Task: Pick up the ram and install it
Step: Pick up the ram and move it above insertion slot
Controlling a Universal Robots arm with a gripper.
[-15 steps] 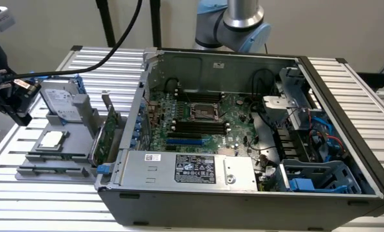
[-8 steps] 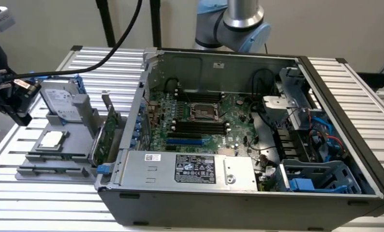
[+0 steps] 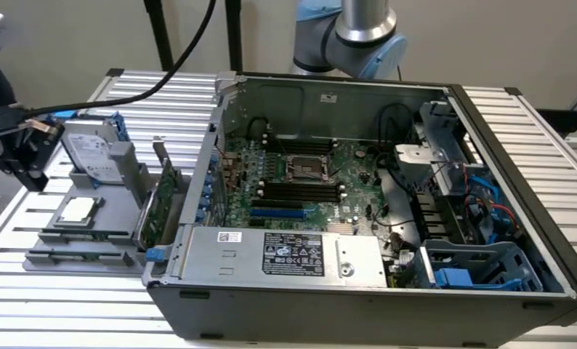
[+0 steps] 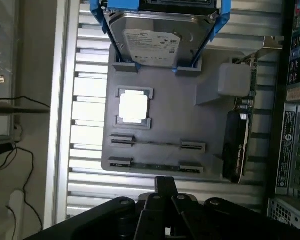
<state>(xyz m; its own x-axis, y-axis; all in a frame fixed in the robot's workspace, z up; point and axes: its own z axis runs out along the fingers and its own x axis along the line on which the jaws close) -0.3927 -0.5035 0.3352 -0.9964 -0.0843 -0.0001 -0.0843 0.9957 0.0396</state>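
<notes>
In the wrist view, our black robot hand (image 4: 165, 192) hovers near the end of the grey moulded tray (image 4: 190, 125) where the ram (image 4: 157, 144), a slim green circuit-board stick, stands on edge beside a twin (image 4: 155, 166). It is closed, with nothing visible between the fingers. Room above is open; a dark upright expansion card (image 4: 237, 150) lines one tray edge.

In the exterior view, the open grey metal computer case (image 3: 366, 313) sits beside the tray on the slatted aluminium bench (image 3: 75, 305). Its long black motherboard slots (image 3: 299, 190) look empty: we judge pick-up and install both undone.
</notes>
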